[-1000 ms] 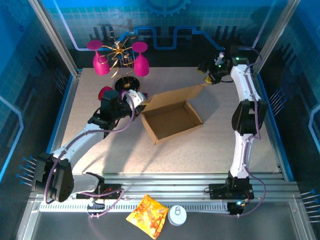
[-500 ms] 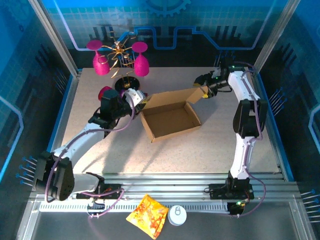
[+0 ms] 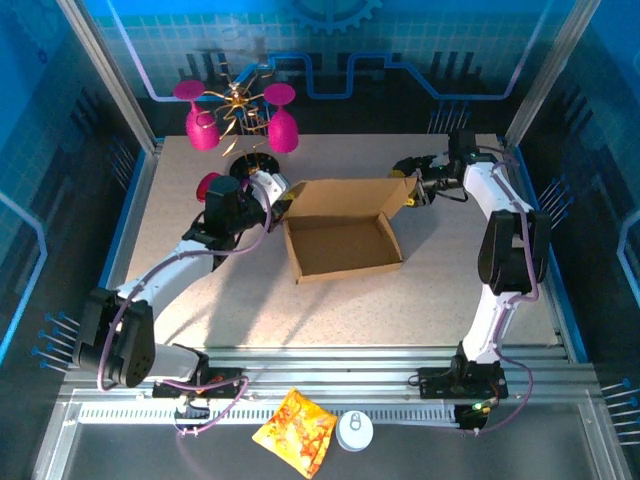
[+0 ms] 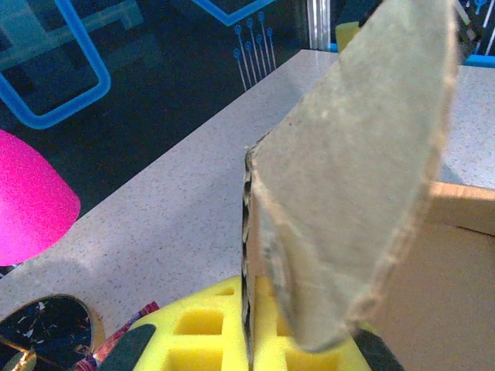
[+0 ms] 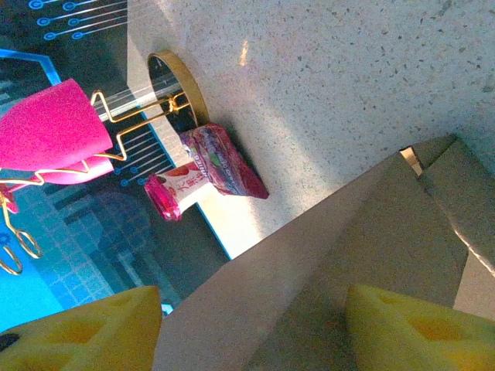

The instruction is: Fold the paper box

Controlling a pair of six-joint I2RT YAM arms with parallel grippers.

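Note:
The paper box [image 3: 340, 245], brown corrugated cardboard, lies open in the middle of the table with its long back lid [image 3: 345, 195] raised. My left gripper [image 3: 274, 198] is at the box's left end, shut on a side flap. In the left wrist view the flap's edge [image 4: 251, 232] is clamped between the yellow pads [image 4: 201, 332], and the flap [image 4: 356, 170] rises to the right. My right gripper [image 3: 410, 190] is at the lid's right end. In the right wrist view its yellow fingertips [image 5: 77, 328] stand wide apart, open, with the lid panel [image 5: 325, 255] spanning the gap.
A gold stand with pink cups [image 3: 240, 110] is at the back left; its base [image 5: 178, 81] and two pink-purple snack packets [image 5: 220, 162] lie near the box's left end. An orange snack bag [image 3: 295, 430] and a white round lid [image 3: 354, 430] sit on the front rail.
My right gripper has come forward to the lid's right end. The lid has swung up and forward, and the box has turned squarer.

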